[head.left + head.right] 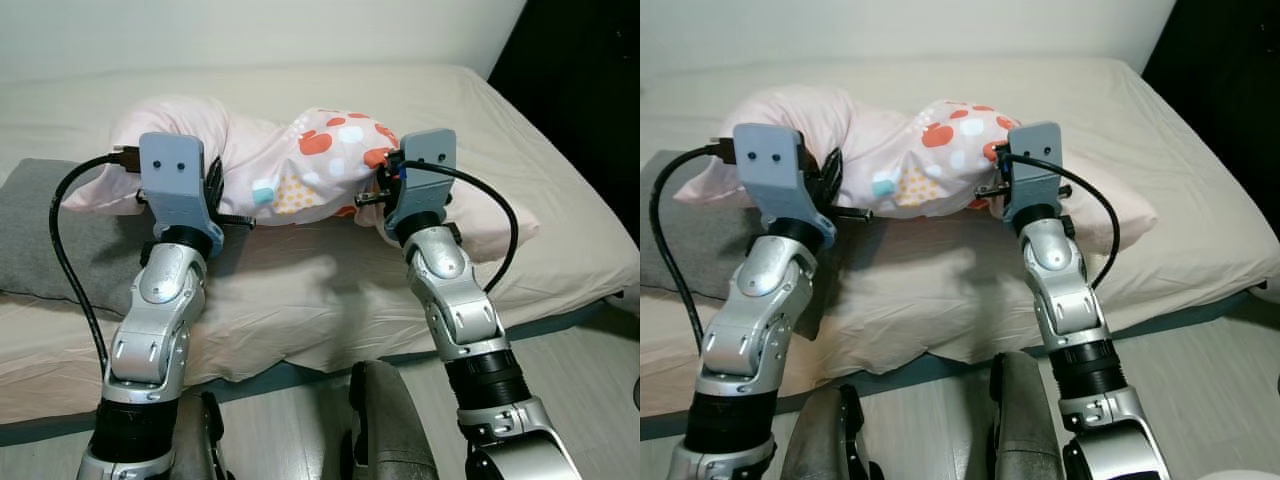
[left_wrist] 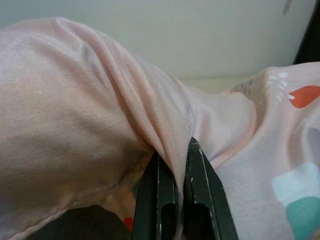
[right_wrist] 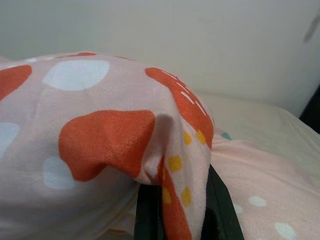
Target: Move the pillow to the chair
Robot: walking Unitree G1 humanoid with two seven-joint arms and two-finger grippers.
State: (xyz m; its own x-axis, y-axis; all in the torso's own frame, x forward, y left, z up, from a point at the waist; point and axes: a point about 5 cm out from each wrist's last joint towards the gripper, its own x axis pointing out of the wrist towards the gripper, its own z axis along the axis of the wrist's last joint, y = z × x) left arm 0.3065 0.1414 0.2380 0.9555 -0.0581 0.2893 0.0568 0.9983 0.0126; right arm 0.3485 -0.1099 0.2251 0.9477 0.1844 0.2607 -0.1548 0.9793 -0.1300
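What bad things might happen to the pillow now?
The left gripper and right gripper each pinch only a thin fold of the pillow cover, so the cloth might slip out or stretch. The pillow's far end sags on the bed and may drag when lifted.

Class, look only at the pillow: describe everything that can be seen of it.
The pillow is soft, pale pink cloth; its middle is printed with orange, white, teal and yellow shapes. It lies across the bed, bunched and raised in the middle, its right end sagging onto the sheet. The left hand pinches a fold of plain pink fabric; the right hand pinches a fold of the printed part.
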